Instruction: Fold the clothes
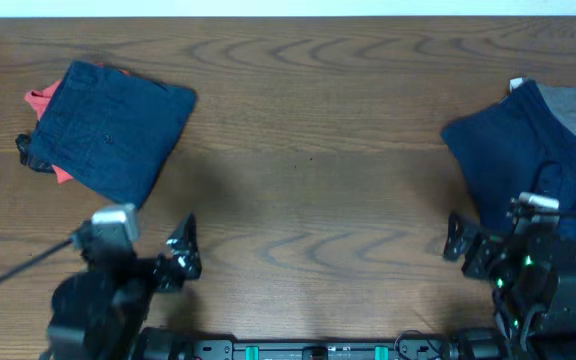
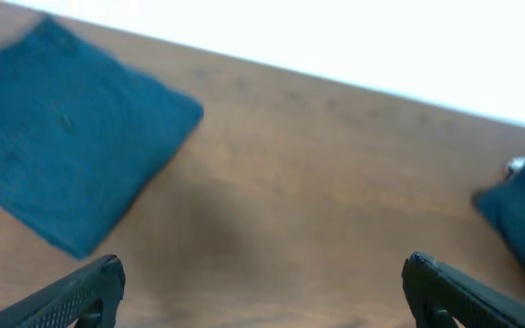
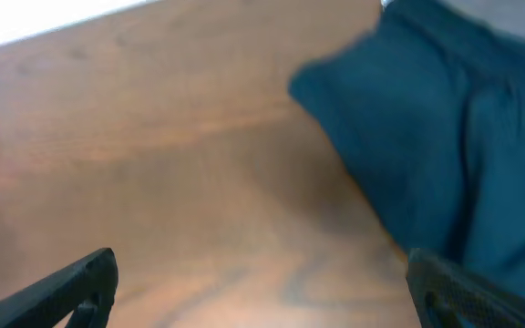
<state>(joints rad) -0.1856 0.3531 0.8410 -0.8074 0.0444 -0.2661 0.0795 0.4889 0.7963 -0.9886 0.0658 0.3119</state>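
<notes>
At the right edge of the overhead frame lies your work: a loose navy heap [image 1: 513, 150] with a grey piece [image 1: 573, 110] showing at its upper right. The heap runs off the frame on that side. It looks like soft, light, limp cloth, so expect it to sag and drag rather than hold a shape, and a pinch may pick up more than one layer. The best hold is probably the pointed far-left corner, which lies flat on the wood. Pinch low at the hem, not into the bunched middle.

The right gripper [image 1: 465, 245] sits just beside the heap's lower left edge. In the right wrist view its jaws stand wide apart with nothing between them. The left gripper [image 1: 181, 255] is at lower left, equally spread and empty, just below the folded navy garment [image 1: 113, 125]. That garment rests on a red piece [image 1: 40, 98], and a black piece [image 1: 26, 150] pokes out at the far left, so this stack looks finished.

Between the two piles, the bare wooden table [image 1: 308, 150] gives you wide room across the centre of the frame to spread and fold. Mind the far table edge along the top of the frame, and the heap's right side, which you cannot see.
</notes>
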